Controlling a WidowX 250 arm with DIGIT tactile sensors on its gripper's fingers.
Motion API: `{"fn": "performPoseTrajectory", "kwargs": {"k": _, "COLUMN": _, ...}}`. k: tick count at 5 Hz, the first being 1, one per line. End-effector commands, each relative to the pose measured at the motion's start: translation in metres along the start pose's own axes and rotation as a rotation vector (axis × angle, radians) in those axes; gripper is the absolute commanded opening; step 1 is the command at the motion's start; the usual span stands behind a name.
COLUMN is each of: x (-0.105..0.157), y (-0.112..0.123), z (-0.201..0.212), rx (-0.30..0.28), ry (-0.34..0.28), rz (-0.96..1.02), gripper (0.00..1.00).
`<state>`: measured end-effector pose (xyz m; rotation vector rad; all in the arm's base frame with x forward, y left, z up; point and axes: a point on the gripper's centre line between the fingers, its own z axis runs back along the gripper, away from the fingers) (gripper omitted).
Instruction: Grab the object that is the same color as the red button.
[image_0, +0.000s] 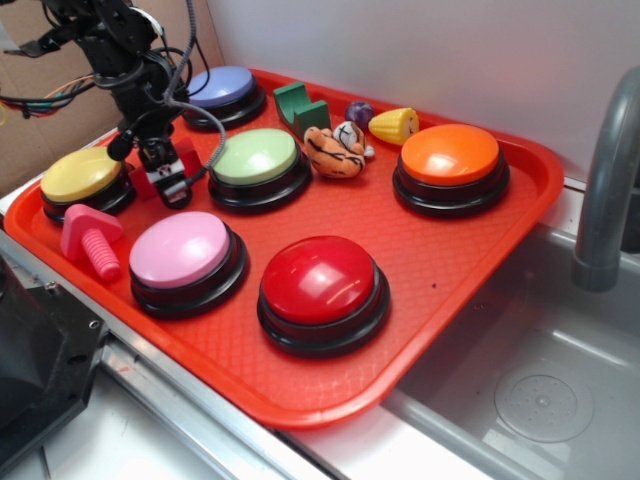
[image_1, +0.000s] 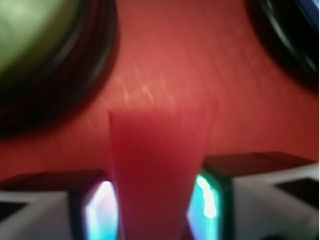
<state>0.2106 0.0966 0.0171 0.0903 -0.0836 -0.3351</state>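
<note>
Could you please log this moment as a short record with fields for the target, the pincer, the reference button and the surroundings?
target: red wedge, on the tray between the yellow button and green button
pincer: a finger on each side of the wedge, touching or nearly so
reference: red button, near the tray's front edge
nearby: pink bolt, pink button

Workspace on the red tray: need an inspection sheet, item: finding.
Surface: red tray beside a sink.
Job's things: red block between the fingers; red button at the tray's front.
Clutter: yellow, pink, green, purple and orange buttons; pink bolt, green block, plush tiger, toy corn.
Gripper: gripper closed against the block's sides.
Cables: bundle along the arm.
Surroundings: grey faucet, cardboard.
</note>
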Motion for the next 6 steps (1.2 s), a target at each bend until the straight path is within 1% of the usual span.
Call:
{"fn": "performPoseTrajectory", "kwargs": {"k": 1, "x": 0.016, "y": 0.000, "z": 0.055, "rx": 0.103, "ry": 0.167, "rz": 0.163, "gripper": 0.00}}
{"fn": "performPoseTrajectory", "kwargs": {"k": 2, "x": 0.026, "y": -0.016, "z": 0.074, "rx": 0.033, "ry": 0.145, "rz": 0.225, "gripper": 0.00}}
{"fn": "performPoseTrajectory", "kwargs": {"k": 3, "x": 0.035, "y": -0.038, "z": 0.097, "rx": -0.071, "ry": 0.119, "rz": 0.309, "gripper": 0.00}}
{"fn": "performPoseTrajectory", "kwargs": {"k": 4, "x": 0.045, "y": -0.067, "z": 0.108, "rx": -0.083, "ry": 0.138, "rz": 0.314, "gripper": 0.00}}
{"fn": "performPoseTrajectory", "kwargs": {"k": 5, "x": 0.049, "y": -0.079, "z": 0.107, "rx": -0.048, "ry": 0.124, "rz": 0.345, "gripper": 0.00}}
{"fn": "performPoseTrajectory", "kwargs": {"k": 6, "x": 0.051, "y": -0.080, "z": 0.109, "rx": 0.003, "ry": 0.194, "rz": 0.344, "gripper": 0.00}}
